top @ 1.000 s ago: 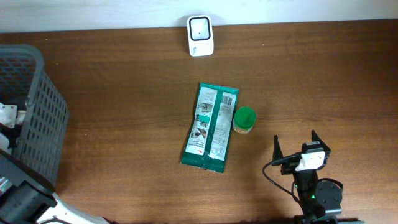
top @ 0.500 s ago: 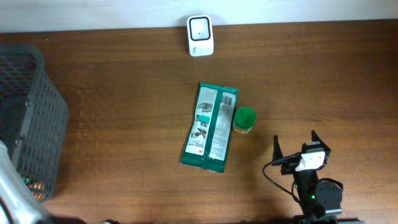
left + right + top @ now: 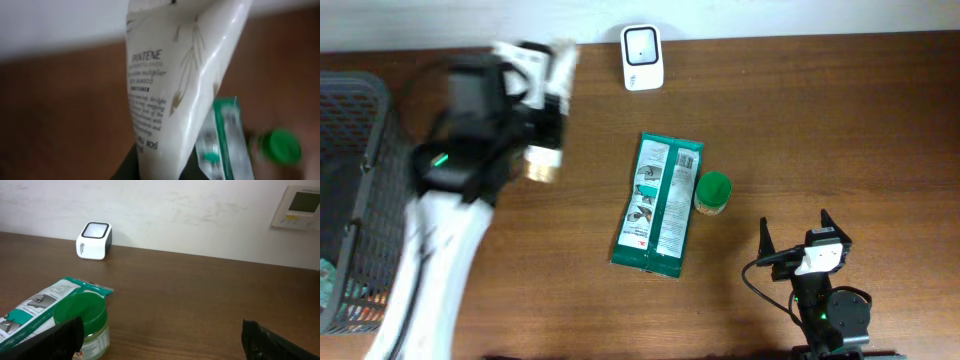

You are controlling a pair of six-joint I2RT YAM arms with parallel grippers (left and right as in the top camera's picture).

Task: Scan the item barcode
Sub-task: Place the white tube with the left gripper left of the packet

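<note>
One cream tube (image 3: 170, 90), clamped in left fingers (image 3: 161, 170), up off bench (image 3: 840, 110), left of one white scanner (image 3: 642, 57). One green packet (image 3: 658, 205), one green-lidded jar (image 3: 712, 193) just beside it. One grey basket (image 3: 360, 190) at left end. Right fingers (image 3: 794, 230) wide apart, empty. Bench dark brown wood. White wall (image 3: 200, 210) behind, one control panel (image 3: 299, 206) on it.
</note>
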